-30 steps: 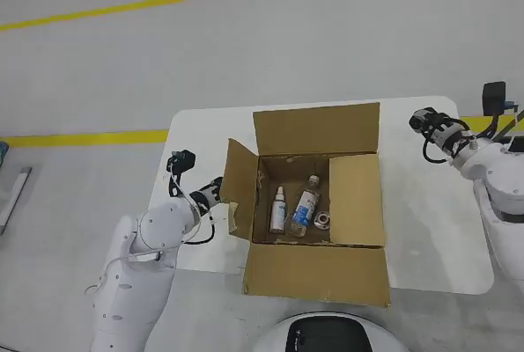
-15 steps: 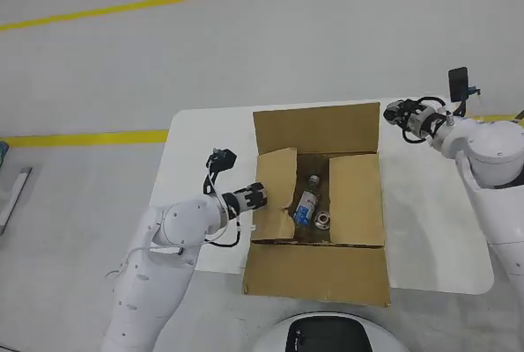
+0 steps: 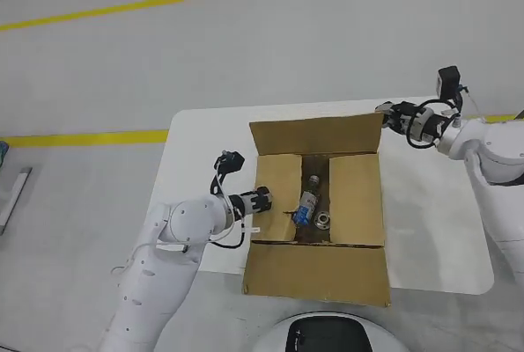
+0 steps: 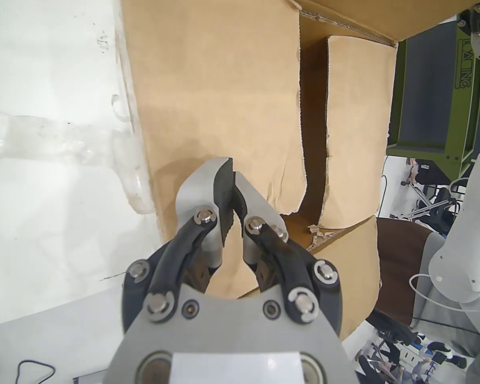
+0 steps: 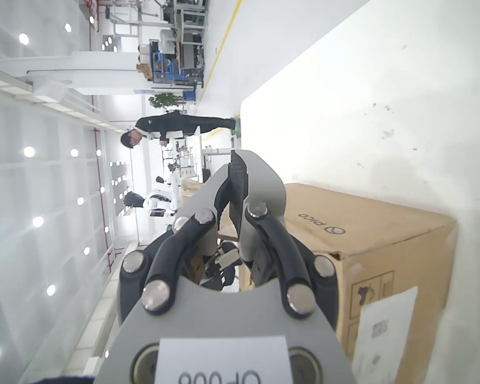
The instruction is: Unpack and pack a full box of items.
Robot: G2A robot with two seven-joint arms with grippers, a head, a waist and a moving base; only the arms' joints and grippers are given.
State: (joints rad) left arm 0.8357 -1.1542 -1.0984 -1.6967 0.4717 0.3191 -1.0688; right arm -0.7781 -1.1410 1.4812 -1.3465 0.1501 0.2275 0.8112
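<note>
left flap (image 3: 277,183) now folded in over box (image 3: 319,273), left gripper (image 4: 232,173) clenched empty, against it. right gripper (image 5: 237,169) moved to far flap (image 3: 314,134) corner, clenched empty. box mid-table (image 3: 429,229), bottle (image 3: 306,204) inside.

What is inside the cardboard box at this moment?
Through the gap between the two side flaps, a clear bottle with a blue label and a small round piece lie on the bottom. The folded flaps cover the rest, so anything under them is hidden.
</note>
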